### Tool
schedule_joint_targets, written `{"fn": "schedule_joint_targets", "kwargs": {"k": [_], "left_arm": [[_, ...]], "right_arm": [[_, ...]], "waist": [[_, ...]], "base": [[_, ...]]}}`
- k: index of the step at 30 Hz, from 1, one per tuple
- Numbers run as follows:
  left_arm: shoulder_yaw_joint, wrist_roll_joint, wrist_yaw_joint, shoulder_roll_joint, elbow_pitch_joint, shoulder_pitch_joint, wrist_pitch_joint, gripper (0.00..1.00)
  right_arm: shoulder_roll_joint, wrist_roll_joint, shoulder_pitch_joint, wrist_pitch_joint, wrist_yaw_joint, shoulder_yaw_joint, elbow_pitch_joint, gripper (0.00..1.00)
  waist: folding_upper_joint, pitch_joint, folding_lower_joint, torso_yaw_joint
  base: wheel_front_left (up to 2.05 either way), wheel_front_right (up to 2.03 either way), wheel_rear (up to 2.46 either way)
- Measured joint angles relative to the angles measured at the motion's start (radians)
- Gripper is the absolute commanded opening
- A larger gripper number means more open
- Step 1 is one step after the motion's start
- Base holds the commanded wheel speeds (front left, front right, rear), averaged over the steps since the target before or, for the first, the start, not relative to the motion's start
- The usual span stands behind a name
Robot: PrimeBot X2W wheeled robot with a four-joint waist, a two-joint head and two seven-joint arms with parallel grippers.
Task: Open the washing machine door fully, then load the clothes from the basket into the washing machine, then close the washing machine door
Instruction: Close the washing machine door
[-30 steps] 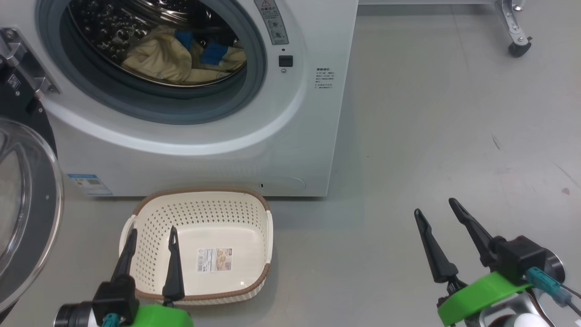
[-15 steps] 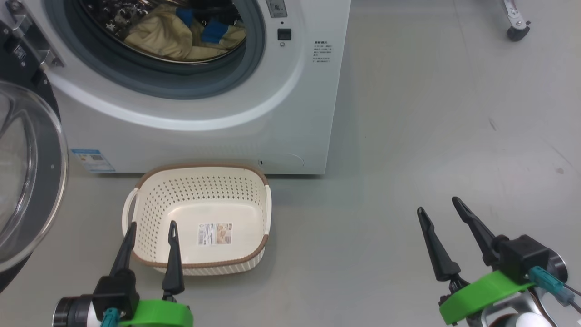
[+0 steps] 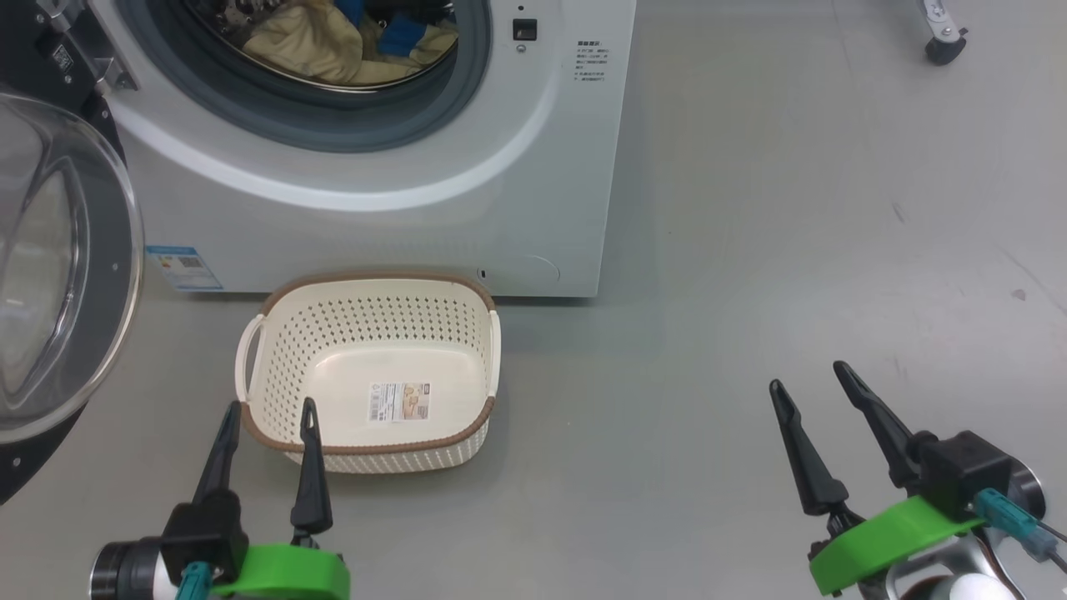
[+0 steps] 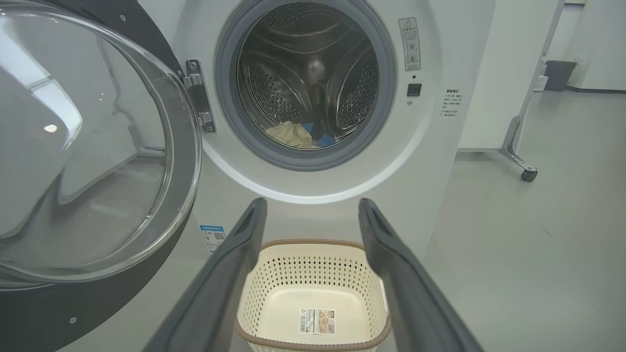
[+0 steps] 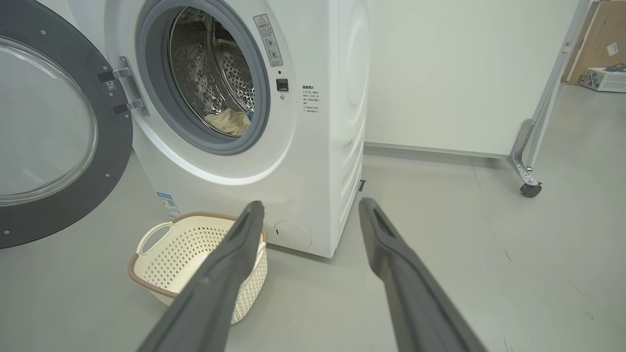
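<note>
The white washing machine stands with its door swung wide open to the left. Pale yellow clothes with blue patches lie inside the steel drum. The cream basket sits on the floor before the machine, holding just a label. My left gripper is open, its fingertips over the basket's near left rim. My right gripper is open above bare floor, far to the right of the basket. In the wrist views the clothes rest low in the drum.
The grey floor spreads to the right of the machine. A caster of a wheeled frame stands at the far right. A white wall panel rises behind the machine, and a box sits on the floor beyond it.
The head camera has moved, so the machine and basket sit higher in the picture. Both grippers stay open and near the same places; the left fingertips now lie at the basket's near rim.
</note>
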Motion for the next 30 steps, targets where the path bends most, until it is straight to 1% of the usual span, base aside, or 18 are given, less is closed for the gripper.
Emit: {"fn": "schedule_joint_targets", "kwargs": {"k": [10, 16, 23, 30], "left_arm": [[0.000, 0.007, -0.004, -0.013, 0.006, 0.001, 0.000, 1.00], [-0.001, 0.007, -0.005, -0.023, 0.006, 0.001, 0.000, 1.00], [-0.002, 0.007, -0.014, -0.042, -0.001, 0.000, 0.000, 1.00], [-0.001, 0.018, -0.039, -0.064, -0.013, -0.001, 0.000, 1.00]], "right_arm": [[0.000, 0.000, 0.001, 0.000, 0.000, -0.006, 0.000, 1.00], [0.000, 0.000, 0.016, 0.000, 0.000, -0.019, -0.005, 1.00], [0.000, -0.005, 0.021, 0.002, 0.000, -0.018, -0.017, 1.00], [0.001, -0.011, 0.021, 0.009, 0.000, -0.017, -0.034, 1.00]], "waist": [[0.0000, -0.014, 0.0000, 0.006], [0.0000, -0.017, 0.0000, 0.036], [0.0000, -0.017, 0.0000, 0.112], [0.0000, -0.014, 0.0000, 0.218]], "base": [[0.00, 0.00, 0.00], [0.00, 0.00, 0.00], [0.00, 0.00, 0.00], [0.00, 0.00, 0.00]]}}
